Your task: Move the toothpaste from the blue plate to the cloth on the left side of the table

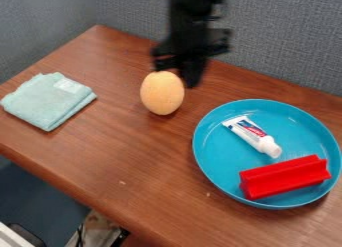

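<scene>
You can see the claw [191, 79] hanging above the desk [120, 141], pointing down, just past the orange egg [162, 92] at about 1 o'clock from it; its two tips are pressed together and they pinch nothing; the picture is a bit blurry there. The toothpaste [253, 136] lies flat inside the blue plate [221, 156], near the middle, with its cap toward 5 o'clock; the claw is well apart from it. A red block [285, 177] lies in the same plate, at 5 o'clock from the toothpaste, close to the rim. The plate sits at 4 o'clock from the egg. The cloth [46, 99] lies folded at 9 o'clock from the egg, near the desk's left end; nothing is on it.
</scene>
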`<state>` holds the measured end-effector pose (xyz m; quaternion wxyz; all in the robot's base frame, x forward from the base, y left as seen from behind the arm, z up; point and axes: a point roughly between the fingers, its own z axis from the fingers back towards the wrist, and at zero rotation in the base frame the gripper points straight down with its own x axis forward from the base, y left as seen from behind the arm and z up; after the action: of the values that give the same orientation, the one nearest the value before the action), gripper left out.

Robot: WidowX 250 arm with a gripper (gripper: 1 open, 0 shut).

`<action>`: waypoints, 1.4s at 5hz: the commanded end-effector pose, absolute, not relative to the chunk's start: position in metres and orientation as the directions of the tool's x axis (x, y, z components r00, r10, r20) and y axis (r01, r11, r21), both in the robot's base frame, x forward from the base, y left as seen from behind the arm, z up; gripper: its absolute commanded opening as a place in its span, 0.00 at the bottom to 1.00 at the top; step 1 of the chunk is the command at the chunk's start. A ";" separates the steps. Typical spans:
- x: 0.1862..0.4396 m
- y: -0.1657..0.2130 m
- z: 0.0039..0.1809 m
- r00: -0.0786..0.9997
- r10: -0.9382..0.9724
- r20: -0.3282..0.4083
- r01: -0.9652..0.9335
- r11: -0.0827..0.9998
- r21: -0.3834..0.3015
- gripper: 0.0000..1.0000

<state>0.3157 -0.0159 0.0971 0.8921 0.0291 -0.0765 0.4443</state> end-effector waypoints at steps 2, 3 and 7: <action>0.323 -0.077 0.090 0.637 0.749 0.181 -0.754 0.654 -0.052 0.00; 0.321 -0.087 0.082 0.651 0.736 0.184 -0.741 0.669 -0.054 0.00; 0.319 -0.097 0.062 0.668 0.721 0.186 -0.721 0.689 -0.080 0.00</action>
<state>0.3177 -0.0913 0.0540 0.9093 0.0047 -0.0894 0.4065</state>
